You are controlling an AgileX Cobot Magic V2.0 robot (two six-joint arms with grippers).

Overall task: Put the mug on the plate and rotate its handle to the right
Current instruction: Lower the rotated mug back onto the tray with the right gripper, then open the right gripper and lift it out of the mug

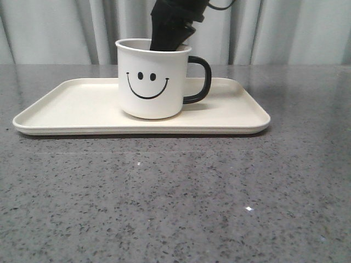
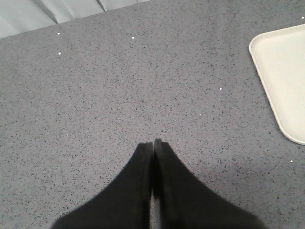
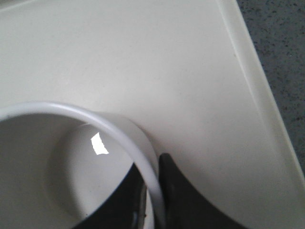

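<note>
The white mug (image 1: 151, 82) with the smiley face stands upright on the cream plate (image 1: 71, 109). Its black handle (image 1: 198, 79) points to the right in the front view. My right gripper (image 1: 171, 34) comes down from above and is shut on the mug's rim (image 3: 138, 157), one finger inside the mug, one outside. In the right wrist view the plate (image 3: 190, 71) lies under the mug. My left gripper (image 2: 153, 143) is shut and empty above the bare grey table, left of the plate's corner (image 2: 281, 71).
The grey speckled table (image 1: 175, 197) stretches around the plate. Grey curtains (image 1: 55, 33) hang at the back edge. The plate's right rim (image 3: 257, 95) borders the table in the right wrist view.
</note>
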